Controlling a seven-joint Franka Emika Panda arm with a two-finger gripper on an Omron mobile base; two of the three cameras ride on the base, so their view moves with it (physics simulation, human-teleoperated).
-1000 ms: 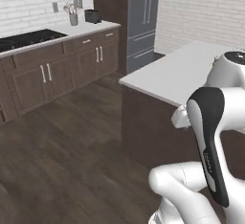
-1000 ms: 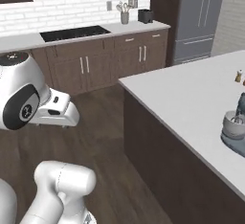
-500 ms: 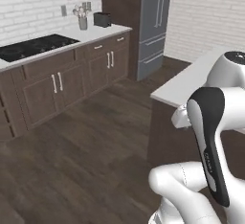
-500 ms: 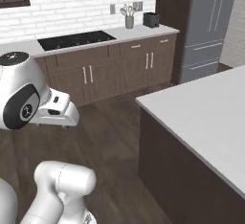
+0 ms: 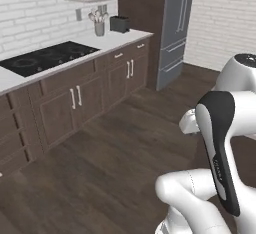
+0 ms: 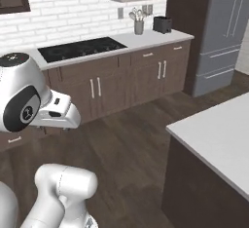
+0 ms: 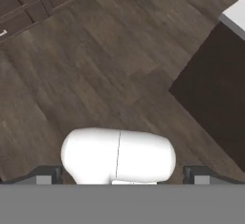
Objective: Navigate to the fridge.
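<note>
Tool [image 7: 119, 181] fingertips sit wide apart, holding nothing, above our dark plank floor [image 7: 95, 65]. Far ahead of it we see the tall matte grey fridge [image 5: 176, 28] with slim bar handles, beside brown wooden cabinets [image 5: 95, 90].

Glossy white arm [image 5: 200, 198] of rounded, bulbous links — smooth shells, no cables or screws showing. One upright link [image 5: 220, 153] faced with a long black panel, rounded at the top, bearing small pale lettering too fine to read. Domed white joint housing [image 6: 19, 98] with a dark circular cap on its side and a dark ring on top. Two small dark fingers [image 7: 45, 175], grey-tipped.
</note>
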